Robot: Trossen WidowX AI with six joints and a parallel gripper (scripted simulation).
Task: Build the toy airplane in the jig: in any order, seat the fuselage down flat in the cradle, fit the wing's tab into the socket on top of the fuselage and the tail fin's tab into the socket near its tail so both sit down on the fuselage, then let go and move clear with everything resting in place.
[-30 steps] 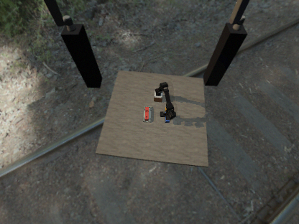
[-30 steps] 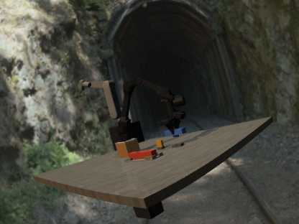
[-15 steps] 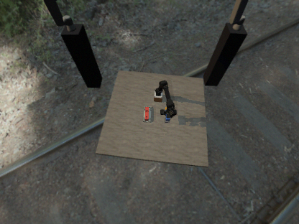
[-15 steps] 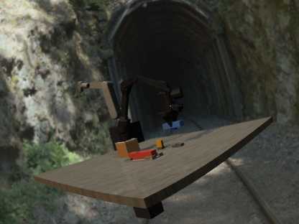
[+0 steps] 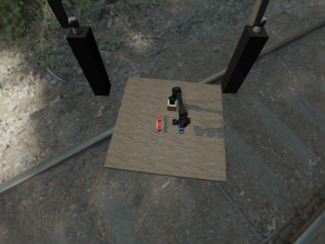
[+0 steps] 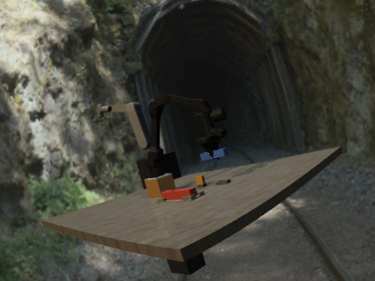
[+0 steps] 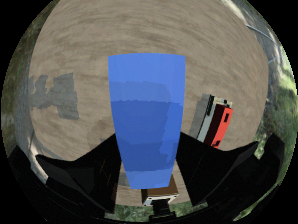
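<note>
The blue wing (image 5: 181, 127) (image 6: 219, 153) (image 7: 147, 85) is held in the air above the table. My gripper (image 5: 180, 123) (image 6: 211, 153) (image 7: 146, 133) is shut on it, with one finger on each side. The red fuselage (image 5: 159, 123) (image 6: 176, 194) (image 7: 220, 126) lies in the grey cradle of the jig (image 5: 157, 131) (image 7: 205, 125), to one side of the gripper. No wing or fin is on it. The orange tail fin (image 6: 200, 180) stands on the table behind the jig in the exterior view. It is hidden in the other views.
A brown box (image 5: 172, 108) (image 6: 153, 187) (image 7: 164, 193) stands near the arm's base, close to the jig. A small dark flat piece (image 6: 223, 182) lies on the table (image 5: 137, 148) (image 6: 113, 225) below the raised wing. The table's edges drop off on all sides.
</note>
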